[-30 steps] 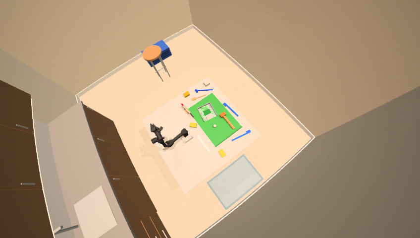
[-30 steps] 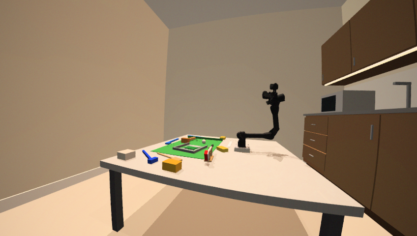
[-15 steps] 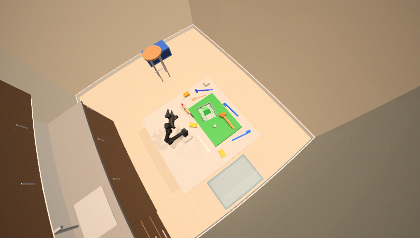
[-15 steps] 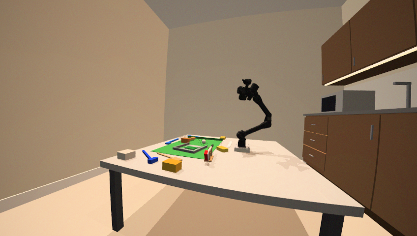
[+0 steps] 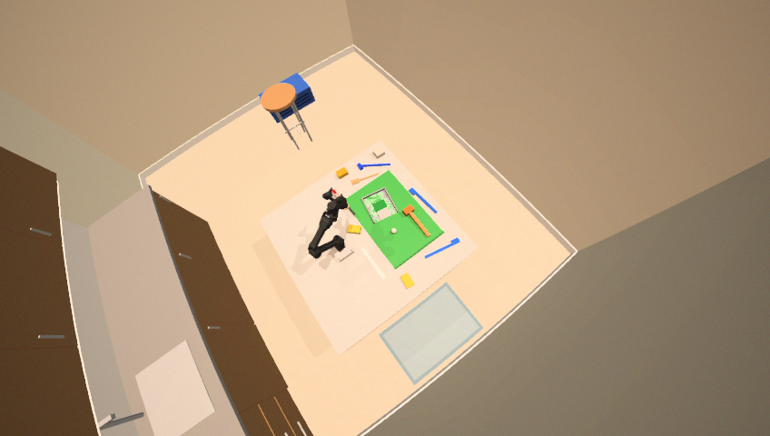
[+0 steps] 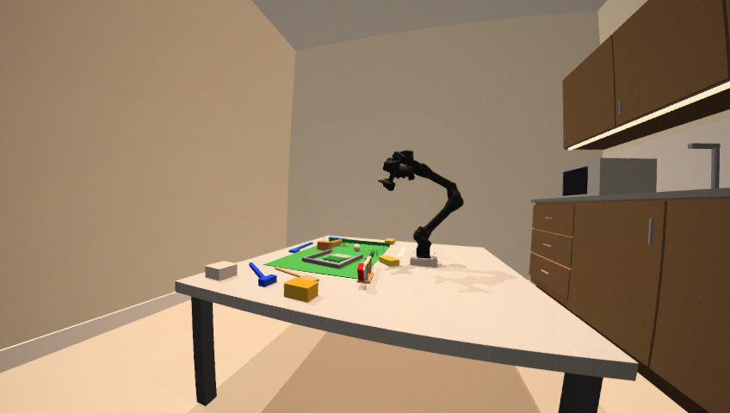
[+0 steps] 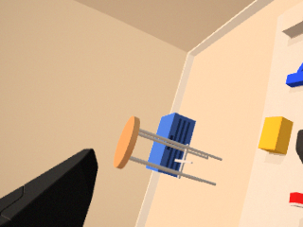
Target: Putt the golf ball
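The red putter (image 5: 334,192) (image 6: 361,271) (image 7: 296,199) rests on a small wooden stand beside the green mat (image 5: 402,253) (image 6: 287,263); its dark handle slopes toward the mat. My gripper (image 5: 336,197) (image 6: 385,176) (image 7: 196,149) is open and empty, high above the table. In the top view it partly covers the putter. The white golf ball (image 5: 393,230) (image 6: 356,247) lies on the mat. The raised green (image 5: 379,204) (image 6: 335,258) sits inside a grey-walled frame, with a pale ramp (image 5: 385,214) on the ball's side.
An orange mallet (image 5: 418,221) (image 6: 324,245) lies on the mat near the ball. Blue clubs (image 5: 424,201) (image 5: 441,248) (image 6: 267,280) and a tan one (image 5: 364,178) (image 6: 300,275) lie around it. Yellow blocks (image 5: 353,229) (image 5: 407,280) (image 6: 300,289) (image 7: 276,135) and a grey block (image 5: 379,154) (image 6: 220,270) stand on the table.
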Action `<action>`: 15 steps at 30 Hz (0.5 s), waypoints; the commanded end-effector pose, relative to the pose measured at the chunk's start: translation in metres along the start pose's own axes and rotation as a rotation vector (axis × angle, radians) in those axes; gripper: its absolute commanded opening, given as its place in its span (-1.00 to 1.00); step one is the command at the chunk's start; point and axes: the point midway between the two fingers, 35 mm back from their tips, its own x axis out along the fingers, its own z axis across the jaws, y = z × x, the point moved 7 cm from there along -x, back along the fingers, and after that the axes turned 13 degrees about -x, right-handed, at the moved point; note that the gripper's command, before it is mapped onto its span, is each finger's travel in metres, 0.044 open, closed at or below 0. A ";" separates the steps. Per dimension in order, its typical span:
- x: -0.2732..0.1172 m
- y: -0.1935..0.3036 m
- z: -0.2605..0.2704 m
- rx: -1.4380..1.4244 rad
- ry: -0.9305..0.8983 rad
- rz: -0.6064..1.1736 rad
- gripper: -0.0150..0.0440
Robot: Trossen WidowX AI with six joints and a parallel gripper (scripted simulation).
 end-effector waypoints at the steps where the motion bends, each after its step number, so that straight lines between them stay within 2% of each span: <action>1: 0.043 0.012 -0.047 -0.261 0.149 0.163 1.00; 8: 0.083 0.038 -0.099 -0.589 0.223 0.436 1.00; 15: 0.111 0.074 -0.144 -0.916 0.163 0.763 1.00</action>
